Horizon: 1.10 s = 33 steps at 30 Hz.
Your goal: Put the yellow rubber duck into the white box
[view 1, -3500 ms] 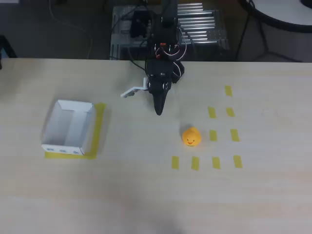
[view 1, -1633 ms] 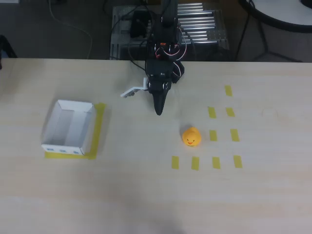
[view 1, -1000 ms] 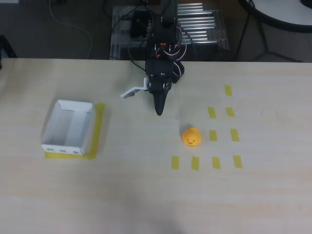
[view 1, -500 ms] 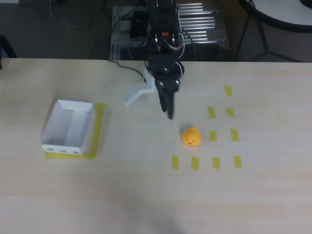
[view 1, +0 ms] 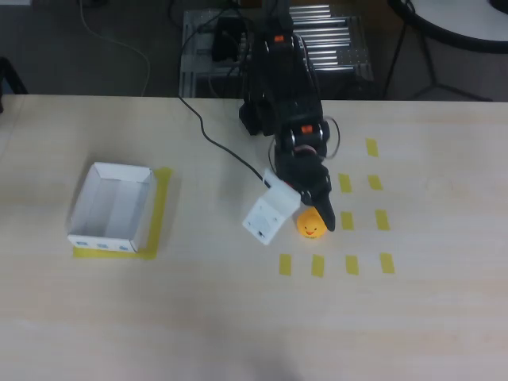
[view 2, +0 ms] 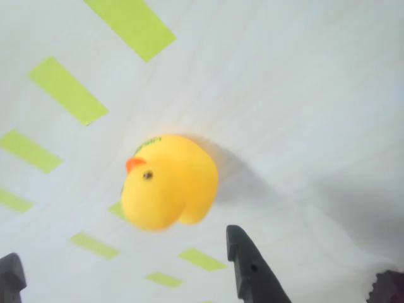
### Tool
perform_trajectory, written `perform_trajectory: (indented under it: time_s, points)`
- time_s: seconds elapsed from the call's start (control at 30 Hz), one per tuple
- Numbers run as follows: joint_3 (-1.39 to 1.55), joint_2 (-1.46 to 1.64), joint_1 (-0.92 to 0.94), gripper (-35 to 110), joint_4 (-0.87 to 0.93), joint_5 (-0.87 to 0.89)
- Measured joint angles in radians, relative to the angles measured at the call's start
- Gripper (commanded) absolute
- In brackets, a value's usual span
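Claw [view 1: 311, 213]: black, on a black arm [view 1: 282, 79] reaching in from the far desk edge, poised over the duck. Spread wide, gripping nothing. In the wrist view one dark finger [view 2: 249, 268] rises at the bottom centre, the other's tip sits at the bottom left corner, and the duck lies between and beyond them, untouched. A white block [view 1: 270, 216] on the claw hangs just left of the duck in the overhead view.

Duck [view 1: 312, 225]: small, rounded, orange-yellow, resting on the desk, partly under the claw tip in the overhead view. Wrist view shows dark eye, orange beak, smooth glossy skin [view 2: 169, 182]. Judged light, soft and springy; likely to squirt out of a pinch set too high or off-centre. Best hold, by judgement: across the broad body at its widest, fingers low toward the desk.

Box [view 1: 112, 208]: white, shallow, open-topped, well apart from the duck, toward the left of the overhead view. Blue marks on its near outer wall. Nothing seen inside. Yellow tape [view 1: 161, 208] shows along its right and near sides.

Desk [view 1: 238, 317]: pale wood-grain, flat, matte. Short yellow tape strips [view 1: 351, 265] lie in rows near the duck, to its right and in front.

Room: dark floor behind the desk, cables [view 1: 119, 40], a ribbed metal unit [view 1: 333, 40], a round white tabletop [view 1: 468, 16] at the top right corner.
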Motion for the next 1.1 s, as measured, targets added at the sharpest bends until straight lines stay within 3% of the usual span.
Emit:
perform_trajectory:
  time_s: [0.13,0.33,0.7,0.87,1.1]
  points:
    - [-0.048,-0.104,-0.015,40,-0.005,0.006]
    - [-0.060,-0.156,-0.028,0,-0.043,0.012]
    - [-0.141,-0.144,-0.055,0,-0.057,0.181]
    - [-0.156,0.167,0.066,0,-0.048,0.270]
    - [0.066,0.900,0.534,0,-0.247,0.383]
